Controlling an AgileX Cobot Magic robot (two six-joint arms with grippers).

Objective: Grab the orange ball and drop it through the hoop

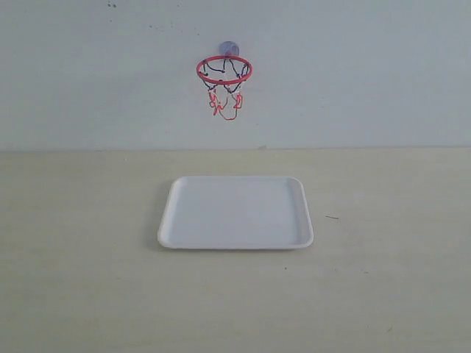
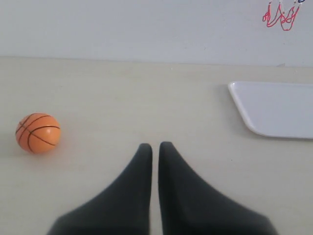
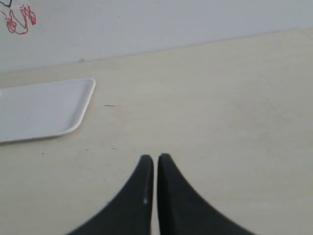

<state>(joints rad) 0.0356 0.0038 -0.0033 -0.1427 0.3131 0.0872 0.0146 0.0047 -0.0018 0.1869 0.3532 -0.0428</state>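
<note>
The orange ball [image 2: 38,132], with thin black seams, rests on the tabletop and shows only in the left wrist view, off to one side of my left gripper [image 2: 155,145] and well apart from it. That gripper's black fingers are shut with nothing between them. My right gripper [image 3: 155,157] is likewise shut and empty over bare table. The hoop [image 1: 224,70], a red ring with a black-and-red net, hangs on the back wall above the white tray [image 1: 235,212]. Scraps of its net [image 2: 279,17] [image 3: 18,20] show in both wrist views. Neither gripper appears in the exterior view.
The white tray [image 2: 274,108] [image 3: 41,108] lies empty in the middle of the beige table, below the hoop. A pale wall closes off the back. A small dark mark [image 1: 332,217] sits on the table right of the tray.
</note>
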